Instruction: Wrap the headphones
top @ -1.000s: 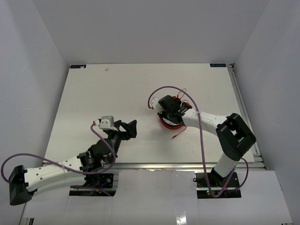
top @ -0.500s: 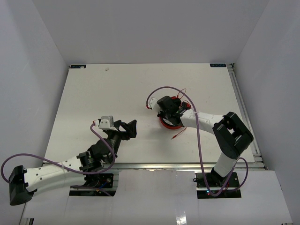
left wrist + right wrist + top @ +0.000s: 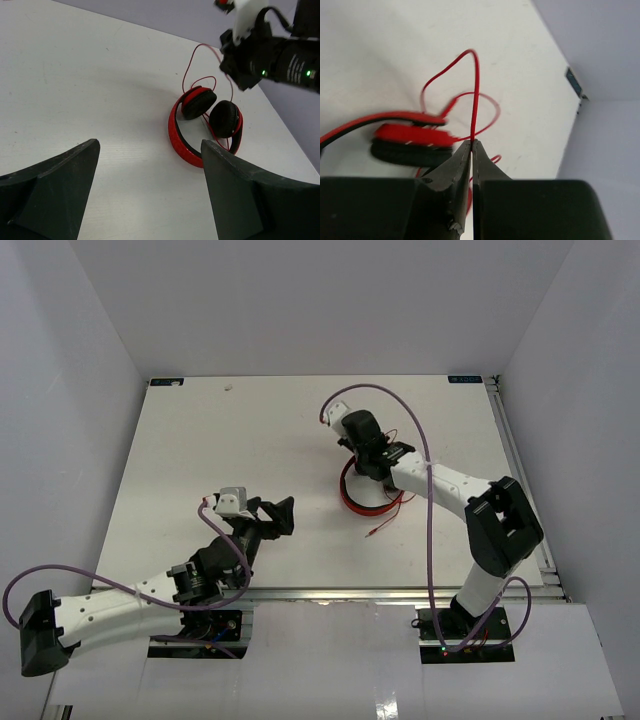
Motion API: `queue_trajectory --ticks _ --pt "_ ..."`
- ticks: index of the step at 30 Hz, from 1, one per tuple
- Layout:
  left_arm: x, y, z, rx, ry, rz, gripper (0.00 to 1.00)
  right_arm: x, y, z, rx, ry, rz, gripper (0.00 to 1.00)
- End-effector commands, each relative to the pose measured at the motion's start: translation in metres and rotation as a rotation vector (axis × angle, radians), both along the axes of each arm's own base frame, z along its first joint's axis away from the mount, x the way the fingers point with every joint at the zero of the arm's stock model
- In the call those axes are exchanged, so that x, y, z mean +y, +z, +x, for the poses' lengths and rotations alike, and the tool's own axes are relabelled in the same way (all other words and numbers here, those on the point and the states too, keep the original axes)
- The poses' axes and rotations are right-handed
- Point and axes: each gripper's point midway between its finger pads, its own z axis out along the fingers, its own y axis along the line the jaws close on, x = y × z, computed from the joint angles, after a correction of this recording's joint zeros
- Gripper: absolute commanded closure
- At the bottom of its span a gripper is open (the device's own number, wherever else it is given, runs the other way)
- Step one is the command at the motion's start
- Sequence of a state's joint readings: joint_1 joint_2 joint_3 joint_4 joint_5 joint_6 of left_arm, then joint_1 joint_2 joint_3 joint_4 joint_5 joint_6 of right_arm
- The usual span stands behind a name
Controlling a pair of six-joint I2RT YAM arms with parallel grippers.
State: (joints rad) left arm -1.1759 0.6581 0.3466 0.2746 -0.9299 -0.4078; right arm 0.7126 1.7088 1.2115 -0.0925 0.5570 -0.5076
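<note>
**A:** What sits at the left?

**B:** The left claw. It has two matte black, wedge-shaped fingers, spread wide with nothing between them, above the smooth white desk.

**A:** And the headphones?

**B:** The headphones lie flat on the desk right of centre, well apart from that claw. The band is thin and curved, glossy red outside and black inside. Two round earcups with black pads lie just beside each other. A thin red cord loops off them.

**A:** The right claw?

**B:** The right claw is over the far side of the headphones. Its black fingers are pinched together on the cord, which runs straight out from the tips and then arcs over toward the earcups.
</note>
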Motion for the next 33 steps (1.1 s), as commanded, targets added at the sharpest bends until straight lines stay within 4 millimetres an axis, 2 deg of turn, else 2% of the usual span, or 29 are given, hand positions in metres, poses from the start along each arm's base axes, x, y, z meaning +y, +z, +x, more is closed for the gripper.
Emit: queue_trajectory --ticks 1,2,3,5,6,8,10,12,14,16,20,22,25,27,29,33 --pt "-0.013 0.004 0.0 -0.003 -0.038 -0.011 0.07 -0.071 0.077 0.044 -0.228 -0.35 0.112 0.92" --pt "-0.018 0.001 0.0 0.008 -0.053 -0.004 0.07 -0.091 0.082 0.048 -0.238 -0.408 0.112 0.92" --pt "-0.022 -0.001 0.0 0.015 -0.064 0.001 0.07 -0.101 0.086 0.05 -0.245 -0.443 0.137 0.92" --pt "-0.041 0.002 -0.001 0.03 -0.12 0.008 0.06 -0.14 0.086 0.055 -0.24 -0.533 0.18 0.92" --pt "-0.051 -0.005 0.001 0.06 -0.132 0.026 0.06 -0.15 0.087 0.054 -0.242 -0.555 0.213 0.92" --pt "-0.069 -0.001 0.003 0.102 -0.166 0.015 0.09 -0.176 0.079 0.05 -0.233 -0.622 0.286 0.92" --pt "-0.085 -0.023 0.007 0.178 -0.175 0.083 0.13 -0.196 0.067 0.043 -0.22 -0.686 0.333 0.92" --pt "-0.106 -0.028 0.011 0.239 -0.187 0.079 0.16 -0.213 0.065 0.034 -0.235 -0.745 0.353 0.92" --pt "-0.118 -0.058 0.016 0.315 -0.189 0.124 0.2 -0.225 0.061 0.025 -0.243 -0.794 0.358 0.92" --pt "-0.129 -0.08 0.023 0.381 -0.189 0.127 0.21 -0.236 0.058 0.02 -0.248 -0.828 0.368 0.92" --pt "-0.14 -0.098 0.044 0.459 -0.125 0.132 0.25 -0.24 0.056 0.015 -0.25 -0.828 0.417 0.92" --pt "-0.142 -0.119 0.05 0.507 -0.081 0.178 0.26 -0.234 0.054 0.015 -0.242 -0.797 0.452 0.92" --pt "-0.15 -0.126 0.056 0.536 -0.048 0.182 0.34 -0.23 0.053 0.015 -0.24 -0.775 0.479 0.92" --pt "-0.158 -0.12 0.063 0.531 -0.023 0.152 0.32 -0.227 0.055 0.015 -0.244 -0.759 0.498 0.92" --pt "-0.16 -0.129 0.07 0.555 0.012 0.166 0.3 -0.226 0.056 0.013 -0.244 -0.75 0.51 0.92" --pt "-0.169 -0.132 0.087 0.584 0.034 0.141 0.3 -0.223 0.053 0.008 -0.232 -0.734 0.525 0.92"
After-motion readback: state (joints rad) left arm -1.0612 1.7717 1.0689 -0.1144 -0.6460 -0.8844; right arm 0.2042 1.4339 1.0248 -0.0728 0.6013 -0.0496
